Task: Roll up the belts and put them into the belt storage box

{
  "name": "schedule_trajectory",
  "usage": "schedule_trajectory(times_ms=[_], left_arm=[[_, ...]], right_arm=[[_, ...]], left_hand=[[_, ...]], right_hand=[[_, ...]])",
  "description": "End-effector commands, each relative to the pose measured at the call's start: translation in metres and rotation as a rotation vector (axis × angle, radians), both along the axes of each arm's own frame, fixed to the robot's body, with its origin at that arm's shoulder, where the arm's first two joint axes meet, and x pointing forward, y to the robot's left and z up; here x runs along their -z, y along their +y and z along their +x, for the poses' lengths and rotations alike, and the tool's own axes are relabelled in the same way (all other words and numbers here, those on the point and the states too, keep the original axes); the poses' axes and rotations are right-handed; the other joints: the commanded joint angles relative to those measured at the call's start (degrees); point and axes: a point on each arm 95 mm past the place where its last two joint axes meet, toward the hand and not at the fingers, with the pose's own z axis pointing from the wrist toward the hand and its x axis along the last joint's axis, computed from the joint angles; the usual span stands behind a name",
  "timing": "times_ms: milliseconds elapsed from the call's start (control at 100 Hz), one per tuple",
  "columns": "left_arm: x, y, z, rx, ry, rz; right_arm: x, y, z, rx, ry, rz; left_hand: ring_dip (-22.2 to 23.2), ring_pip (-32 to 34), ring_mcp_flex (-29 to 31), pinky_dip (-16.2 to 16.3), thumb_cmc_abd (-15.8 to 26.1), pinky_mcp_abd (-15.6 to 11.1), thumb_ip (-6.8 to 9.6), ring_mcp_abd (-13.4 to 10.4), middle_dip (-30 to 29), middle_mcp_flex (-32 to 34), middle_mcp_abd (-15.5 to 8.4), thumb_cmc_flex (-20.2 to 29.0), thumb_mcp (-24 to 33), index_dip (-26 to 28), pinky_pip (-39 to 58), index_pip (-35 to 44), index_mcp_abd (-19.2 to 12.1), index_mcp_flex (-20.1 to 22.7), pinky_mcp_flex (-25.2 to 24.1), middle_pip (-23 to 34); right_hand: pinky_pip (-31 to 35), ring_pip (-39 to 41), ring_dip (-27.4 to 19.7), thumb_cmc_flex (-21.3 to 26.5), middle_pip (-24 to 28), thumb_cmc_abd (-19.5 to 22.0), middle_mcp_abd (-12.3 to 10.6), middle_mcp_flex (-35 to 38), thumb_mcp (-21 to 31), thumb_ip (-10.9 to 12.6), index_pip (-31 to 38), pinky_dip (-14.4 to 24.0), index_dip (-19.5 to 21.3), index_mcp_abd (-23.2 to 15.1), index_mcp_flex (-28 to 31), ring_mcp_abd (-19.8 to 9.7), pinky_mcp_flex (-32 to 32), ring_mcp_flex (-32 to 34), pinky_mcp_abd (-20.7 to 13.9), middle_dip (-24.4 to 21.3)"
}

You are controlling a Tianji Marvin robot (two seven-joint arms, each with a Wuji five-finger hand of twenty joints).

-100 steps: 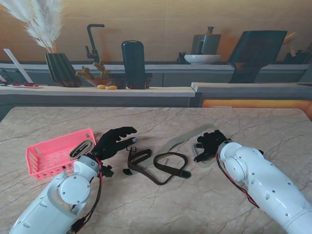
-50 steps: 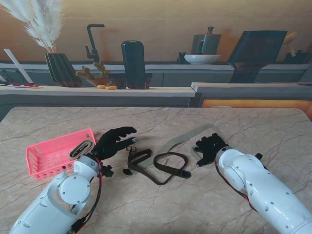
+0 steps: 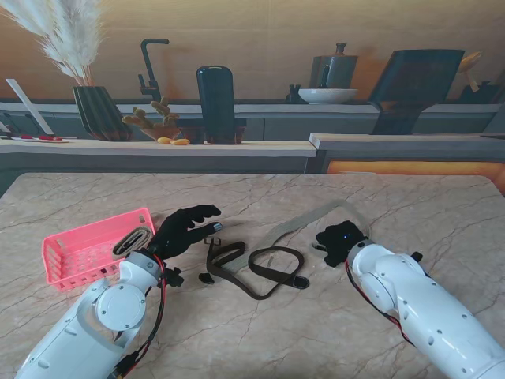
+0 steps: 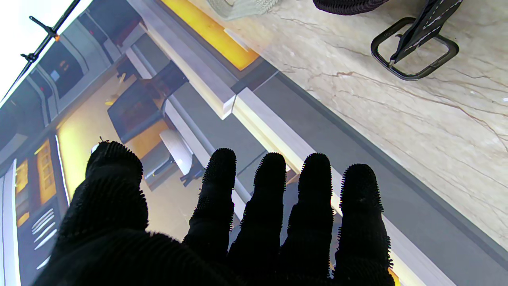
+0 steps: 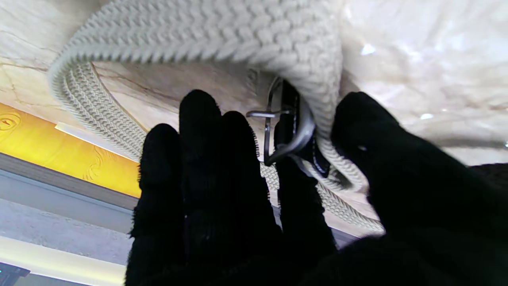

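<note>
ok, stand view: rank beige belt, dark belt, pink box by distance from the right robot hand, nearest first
1. beige belt: at the right robot hand, buckle end inside its fingers in the right wrist view.
2. dark belt: loose on the table, to its left.
3. pink box: far left, beyond the left robot hand.

My right hand is covering the near end of the woven beige belt [image 3: 304, 220]. In the right wrist view my fingers [image 5: 198, 159] are masking half of that belt's buckle [image 5: 285, 131], so the grip is remaining unclear. Beside that belt, the dark belt [image 4: 416, 28] is running off the left wrist picture's edge. My left hand [image 3: 183, 229] is hiding part of the pink box [image 3: 79, 251].
</note>
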Motion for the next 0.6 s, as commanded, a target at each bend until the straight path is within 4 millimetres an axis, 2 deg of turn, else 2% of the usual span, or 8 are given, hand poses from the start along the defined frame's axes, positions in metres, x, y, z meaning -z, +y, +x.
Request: schedule_trajectory(times_ms=[0,90,150,220,300,370,590], left_arm=[[0.002,-0.002,-0.001,0.000,0.010,-0.008],[0.002,-0.003,-0.001,-0.001,0.011,-0.011],[0.002,-0.003,-0.001,-0.001,0.011,-0.011],[0.002,-0.002,-0.001,-0.001,0.010,-0.011],[0.002,-0.002,-0.001,0.000,0.006,-0.014],[0.002,-0.002,-0.001,0.002,-0.001,-0.014],[0.004,-0.002,0.000,0.011,-0.036,0.018]], right_arm=[[0.005,0.004,-0.005,-0.011,0.024,-0.002],[0.004,0.004,-0.003,-0.005,0.038,-0.006],[0.003,0.004,-0.002,0.000,0.060,-0.019],[0.001,0.004,0.000,0.008,0.099,-0.033],[-0.002,0.005,0.001,0.009,0.104,-0.011],[-0.008,0.007,0.000,0.021,0.092,0.036],[-0.034,0.018,-0.010,0.098,0.051,0.279]], left_hand=[[0.4,0.6,1.1,0.7,-0.1,0.7,1.80,-1.0,-0.3,0.4,-1.6,1.1,0.1,0.8,0.8,0.6,-2.2,1.3,0.0,-1.1],[0.4,0.6,1.1,0.8,0.0,0.6,1.79,-1.0,-0.4,0.4,-1.5,1.1,0.1,0.8,0.9,0.6,-2.2,1.3,0.0,-1.1],[0.4,0.6,1.1,0.8,0.0,0.6,1.77,-1.0,-0.4,0.5,-1.5,1.1,0.0,0.8,0.9,0.6,-2.3,1.5,0.1,-1.1],[0.4,0.6,1.2,0.8,0.1,0.6,1.77,-0.9,-0.4,0.5,-1.5,1.2,0.0,0.8,0.9,0.7,-2.3,1.5,0.0,-1.1],[0.4,0.7,1.2,0.8,0.1,0.7,1.78,-1.1,-0.3,0.6,-1.5,1.3,0.0,0.9,1.0,0.8,-2.5,1.6,0.0,-1.0],[0.4,0.7,1.2,0.9,0.1,0.8,1.78,-1.1,-0.3,0.6,-1.7,1.3,0.0,0.9,1.1,0.8,-2.6,1.5,-0.1,-1.0],[0.7,1.0,1.4,1.4,-0.3,0.5,1.90,-1.8,0.0,0.5,-2.3,1.8,0.4,1.2,1.7,1.3,-2.9,0.8,-0.1,-0.6]], right_hand=[[1.9,2.8,1.6,2.9,2.2,-2.2,0.2,3.9,0.5,-2.0,5.7,1.2,-2.0,-6.2,4.8,0.5,0.6,2.9,0.7,1.0],[1.9,4.3,2.3,3.3,2.2,-2.2,-0.4,7.5,0.9,-2.4,7.2,1.2,-2.8,-7.7,8.8,1.0,0.3,4.7,1.2,0.9],[1.8,5.0,2.7,4.3,1.8,-0.3,-0.5,9.8,0.5,-2.6,8.2,1.3,-3.7,-7.8,11.2,1.6,-0.2,5.7,1.5,0.7],[1.4,5.1,3.0,5.8,1.4,1.8,-0.8,11.0,-0.4,-3.3,8.9,1.3,-4.2,-8.1,12.5,1.9,-1.1,5.7,1.6,0.7],[1.0,4.8,3.1,6.7,0.3,2.4,-1.7,12.0,-0.9,-4.5,9.0,1.4,-4.4,-9.1,13.3,1.5,-1.9,5.1,1.4,0.4],[0.5,4.4,3.1,6.5,-0.5,2.5,-2.5,12.5,-0.8,-4.8,9.1,1.3,-4.5,-9.9,13.5,1.0,-2.7,4.4,1.2,0.1],[-0.8,3.5,2.8,6.4,-1.2,3.0,-2.5,12.8,-0.7,-4.9,9.1,1.0,-4.6,-9.8,13.6,1.3,-4.1,3.5,1.6,0.0]])
